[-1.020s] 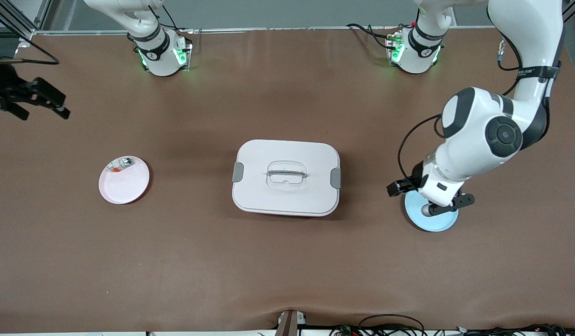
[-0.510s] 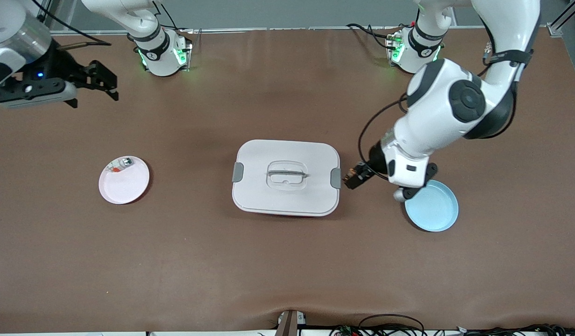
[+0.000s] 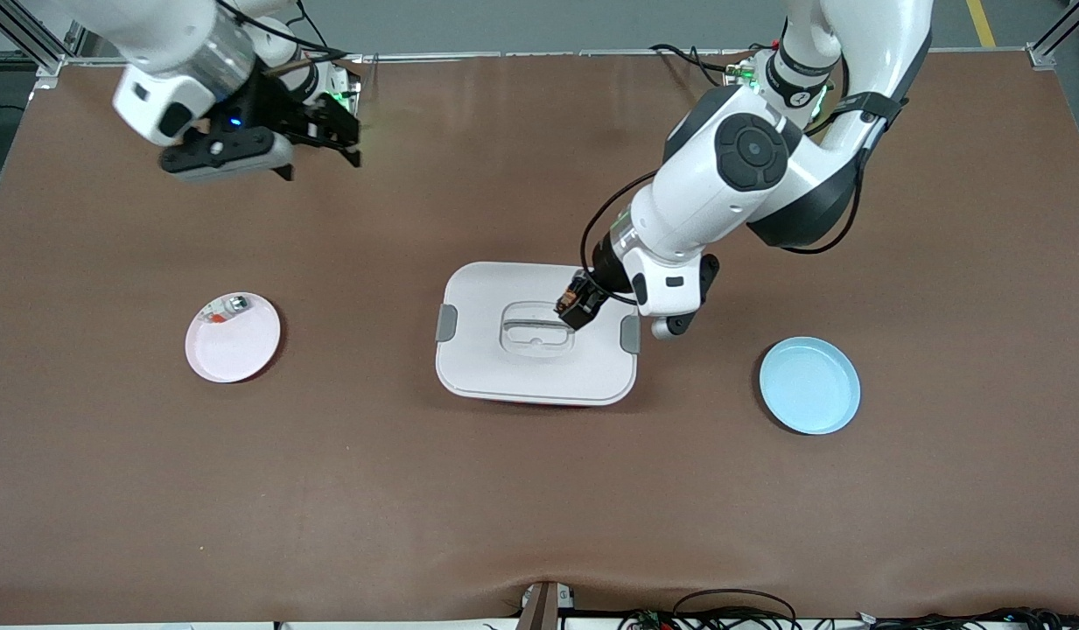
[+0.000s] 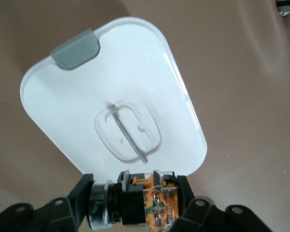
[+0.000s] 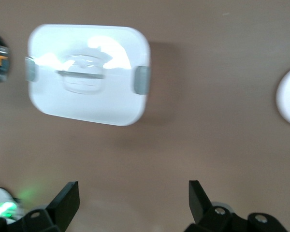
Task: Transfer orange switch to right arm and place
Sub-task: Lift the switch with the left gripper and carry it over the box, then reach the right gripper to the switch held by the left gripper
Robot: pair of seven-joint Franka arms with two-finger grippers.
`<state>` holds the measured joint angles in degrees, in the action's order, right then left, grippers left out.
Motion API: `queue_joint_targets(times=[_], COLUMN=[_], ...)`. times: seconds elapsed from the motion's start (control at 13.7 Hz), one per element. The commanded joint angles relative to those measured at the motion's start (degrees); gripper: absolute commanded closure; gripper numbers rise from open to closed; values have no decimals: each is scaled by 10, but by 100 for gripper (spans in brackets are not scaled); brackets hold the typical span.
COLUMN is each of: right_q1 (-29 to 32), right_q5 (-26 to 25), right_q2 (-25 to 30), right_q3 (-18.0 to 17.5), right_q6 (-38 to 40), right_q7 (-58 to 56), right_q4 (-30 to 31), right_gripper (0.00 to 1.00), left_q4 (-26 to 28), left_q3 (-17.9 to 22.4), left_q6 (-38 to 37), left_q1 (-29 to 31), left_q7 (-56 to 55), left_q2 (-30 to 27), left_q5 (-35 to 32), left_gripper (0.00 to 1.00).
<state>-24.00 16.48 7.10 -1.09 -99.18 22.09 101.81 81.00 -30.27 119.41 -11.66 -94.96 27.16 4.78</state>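
My left gripper (image 3: pixel 578 304) is shut on the orange switch (image 3: pixel 572 301) and holds it in the air over the white lidded box (image 3: pixel 486 350), near the lid's handle. In the left wrist view the orange switch (image 4: pixel 145 202) is a black blocky part with an orange piece and a silver ring, clamped between the fingers. My right gripper (image 3: pixel 338 140) is open and empty, up over the table near the right arm's base. In the right wrist view its fingertips (image 5: pixel 67 195) stand wide apart over bare table.
A pink plate (image 3: pixel 237 350) with a small silvery item lies toward the right arm's end. A light blue plate (image 3: pixel 810 385) lies toward the left arm's end. The white box also shows in both wrist views (image 4: pixel 63 101) (image 5: pixel 87 104).
My left gripper has lifted the orange switch off the blue plate and carried it over the white box. My right gripper has swung in from the table's end toward the middle.
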Motion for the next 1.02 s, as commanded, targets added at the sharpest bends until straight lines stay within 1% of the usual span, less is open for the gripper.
queue_joint_targets(times=[0.0,0.15,0.22,0.36,0.44,0.51,0.66,0.73,0.95], right_q1=[-2,-12,-16,-45,-63,-76,-82,-84,-106], right_q5=[70,125,165,249,273,282,308,327,333], right_q2=[48,55,54,49,44,33,13,5,-37], right_q3=[7,6,6,6,6,6,6,6,6], right_q6=[-92,-153,-200,-313,-353,-376,-399,-418,-469], right_q7=[22,32,32,23,23,23,24,23,-6], right_q4=[100,144,166,204,210,210,206,205,193], right_gripper=[0,0,0,0,0,0,0,0,0], left_q4=[-44,-55,-60,-65,-65,-65,-73,-73,-73], left_q3=[4,4,5,5,13,27,56,62,63], left_q6=[-6,-1,3,14,14,14,14,14,14], left_q1=[-25,-36,-42,-49,-57,-68,-93,-100,-100], left_q7=[-46,-67,-78,-98,-103,-106,-109,-109,-109], left_q2=[20,26,30,36,38,39,39,39,39], left_q5=[5,6,5,4,2,3,3,3,3], left_gripper=[100,100,100,100,100,100,100,100,100])
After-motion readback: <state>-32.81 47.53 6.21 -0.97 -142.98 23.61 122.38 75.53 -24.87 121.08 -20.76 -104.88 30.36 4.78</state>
